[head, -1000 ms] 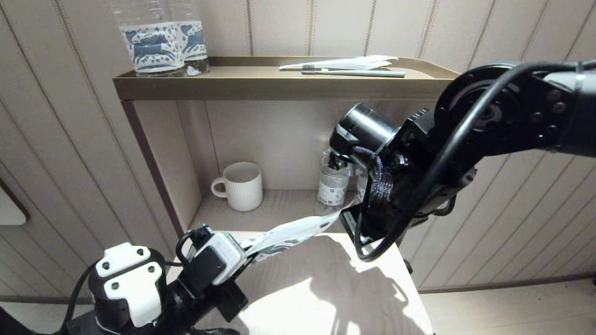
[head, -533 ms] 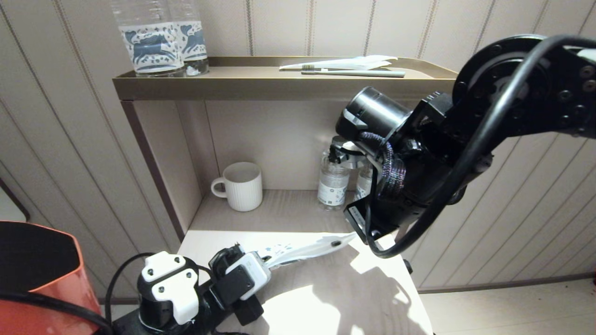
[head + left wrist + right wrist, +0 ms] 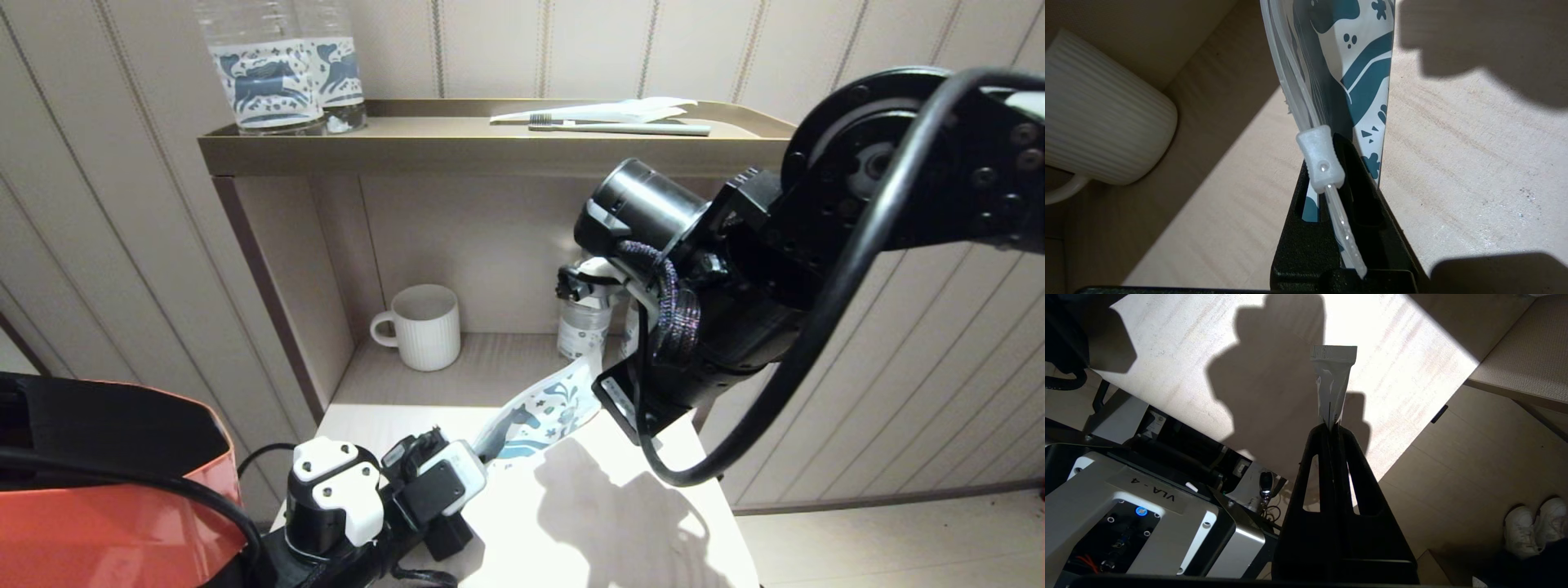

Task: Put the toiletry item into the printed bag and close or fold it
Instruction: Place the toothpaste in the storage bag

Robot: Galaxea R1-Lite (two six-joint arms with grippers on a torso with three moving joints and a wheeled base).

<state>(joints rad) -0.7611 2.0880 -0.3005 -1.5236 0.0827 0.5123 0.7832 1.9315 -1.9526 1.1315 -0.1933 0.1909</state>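
A mug (image 3: 423,327) and small bottles (image 3: 584,320) crowd the lower shelf (image 3: 490,367).

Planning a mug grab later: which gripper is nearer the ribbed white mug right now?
Left. The left gripper, holding the printed bag, sits just before the ribbed white mug; the right gripper is farther off.

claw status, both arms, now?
Left claw: closed on the printed bag, at the slider end.
Right claw: closed on a small white packet, held above the table.
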